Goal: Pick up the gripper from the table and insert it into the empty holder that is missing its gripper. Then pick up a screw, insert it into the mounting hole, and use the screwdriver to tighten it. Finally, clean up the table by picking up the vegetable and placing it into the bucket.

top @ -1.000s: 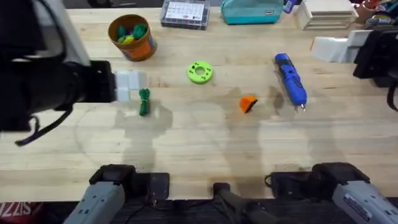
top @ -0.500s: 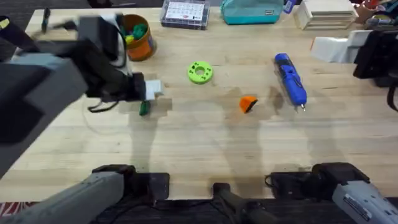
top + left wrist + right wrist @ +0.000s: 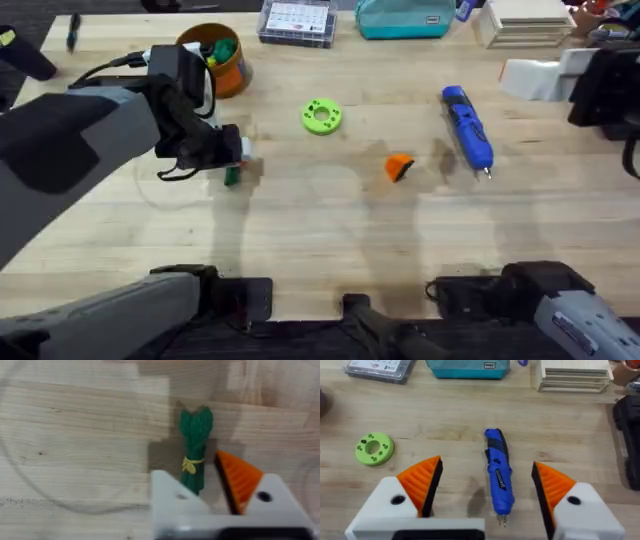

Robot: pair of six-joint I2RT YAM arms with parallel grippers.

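A green bundled vegetable [image 3: 196, 435] lies on the wood, its lower end between the fingers of my left gripper [image 3: 200, 480], which is open. One left finger is a bare white holder [image 3: 172, 502]; the other carries an orange pad. In the overhead view my left gripper [image 3: 236, 152] sits over the vegetable [image 3: 232, 177], just below the orange bucket [image 3: 215, 58]. The small orange gripper [image 3: 399, 167] rests mid-table. The blue screwdriver [image 3: 498, 470] lies ahead of my open right gripper [image 3: 487, 485]; from above, the screwdriver [image 3: 467, 126] is left of my right gripper [image 3: 532, 78]. Any screw is out of view.
A green disc with a hole [image 3: 321, 116] lies between the bucket and the screwdriver. Along the far edge stand a clear parts box [image 3: 296, 21], a teal pouch [image 3: 405, 18] and a stack of pale boards [image 3: 526, 22].
My left arm has swung in from the left and come down, so its fingers now straddle the vegetable's end. The right arm and the other objects have not moved.
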